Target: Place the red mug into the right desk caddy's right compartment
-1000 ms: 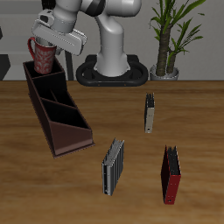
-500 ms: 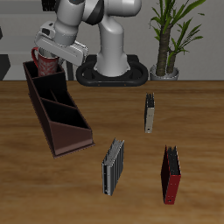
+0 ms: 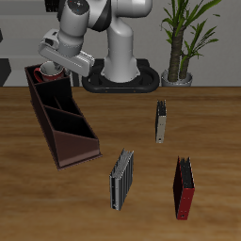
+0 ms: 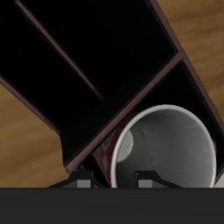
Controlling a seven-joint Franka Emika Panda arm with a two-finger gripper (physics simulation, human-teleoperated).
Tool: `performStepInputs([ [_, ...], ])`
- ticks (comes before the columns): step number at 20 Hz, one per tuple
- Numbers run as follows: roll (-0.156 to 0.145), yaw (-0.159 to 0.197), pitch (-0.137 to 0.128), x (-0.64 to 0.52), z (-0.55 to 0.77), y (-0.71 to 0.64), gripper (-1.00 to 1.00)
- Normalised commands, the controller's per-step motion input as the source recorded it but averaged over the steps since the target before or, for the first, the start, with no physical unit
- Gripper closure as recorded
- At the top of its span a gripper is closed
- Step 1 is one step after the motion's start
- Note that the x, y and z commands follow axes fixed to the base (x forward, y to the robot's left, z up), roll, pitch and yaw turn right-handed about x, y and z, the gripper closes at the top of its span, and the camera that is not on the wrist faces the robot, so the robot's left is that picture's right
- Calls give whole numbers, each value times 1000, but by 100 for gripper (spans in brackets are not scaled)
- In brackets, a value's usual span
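You have brought the red mug (image 3: 46,72) down since a second ago: then its upper half showed above the right desk caddy (image 3: 58,115), and now only its rim and a sliver of wall show over the caddy's back end. It sits in the right compartment (image 4: 179,87), directly under your pincer (image 3: 58,62). In the wrist view the mug's round mouth fills the squarish end section, its pale grey inside smooth and its mottled red-pink wall showing just outside the rim against a divider. The pincer is open around the mug's rim, with one fingertip (image 4: 122,150) inside the mug. The caddy is a long, dark maroon box with thin straight dividers and black, shadowed insides. It rests on the wood-grain counter (image 3: 207,122), whose planks run past it on both sides.
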Motion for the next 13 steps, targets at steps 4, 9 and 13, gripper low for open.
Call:
performStepInputs([
  [4,2,-7,-5,-12,66,42,-100],
  [9,19,9,-34,-78,254,99,-100],
  [13,-9,14,-105,-329,639,55,-100],
])
